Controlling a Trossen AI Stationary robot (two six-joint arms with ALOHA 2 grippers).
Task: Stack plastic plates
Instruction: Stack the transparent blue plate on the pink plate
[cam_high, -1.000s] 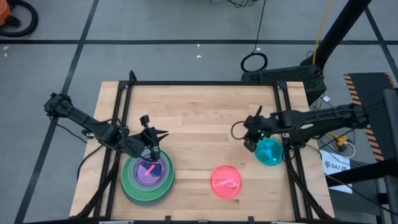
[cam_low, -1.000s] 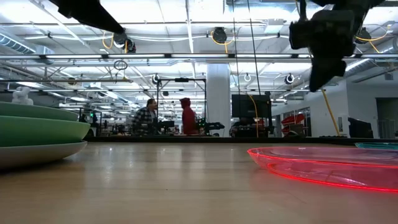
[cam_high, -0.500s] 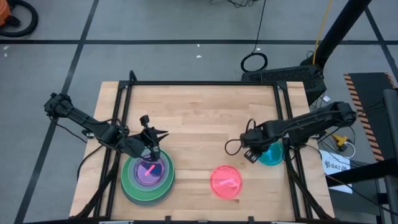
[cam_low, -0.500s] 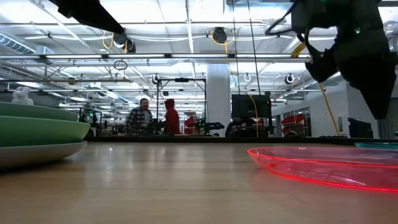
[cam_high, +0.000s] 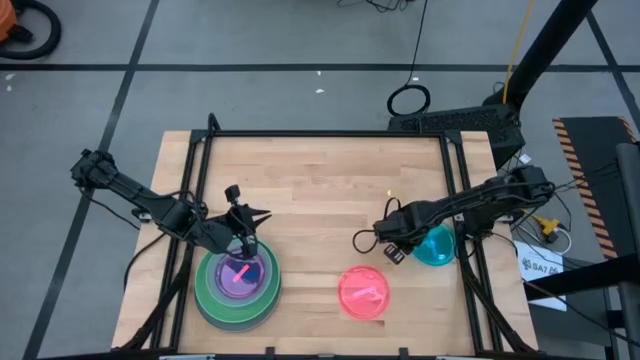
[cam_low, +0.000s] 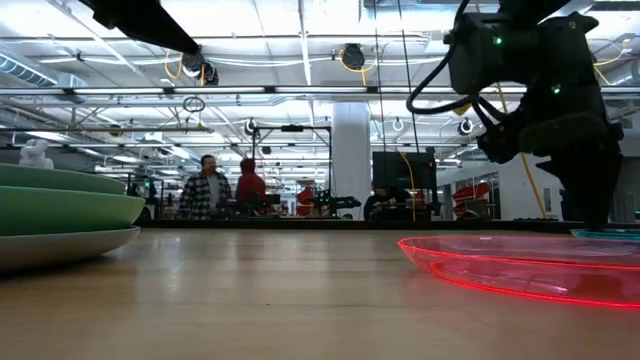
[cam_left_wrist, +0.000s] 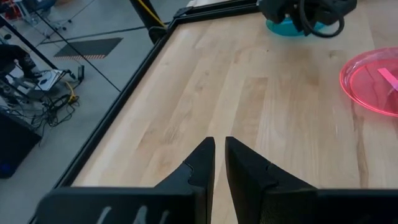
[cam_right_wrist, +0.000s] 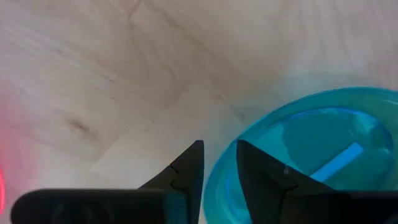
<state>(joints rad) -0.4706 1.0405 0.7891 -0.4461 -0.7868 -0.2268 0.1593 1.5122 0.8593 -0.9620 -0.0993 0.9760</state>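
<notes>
Straddling the rim of the small translucent teal plastic plate (cam_high: 435, 245), the right gripper (cam_high: 393, 247) is seen low over the wooden table (cam_high: 330, 190); in the right wrist view its two dark fingers (cam_right_wrist: 186, 168) are held a little apart, and the teal plate's edge (cam_right_wrist: 217, 180) is seen passing between them, with one finger outside the rim and the other over the inside. A pale blue strip is seen lying inside that plate. The teal plate is found at the right edge of the table, beside the black frame rail.

The small translucent pink plastic plate (cam_high: 362, 291) is laid flat on the table, near the teal plate on its left and toward the front edge, apart from it.

A stack of round plastic plates (cam_high: 237, 287) is set well to the left of the teal plate, with a large grey plate at the bottom, a large green one on it, and a smaller blue-purple one with a pink strip in it on top. The left gripper (cam_high: 244, 243) is held over the far edge of this stack, its fingers (cam_left_wrist: 202, 163) nearly together with only a thin slit between them and nothing held.

People are seen in the room beyond the table in the low view.
</notes>
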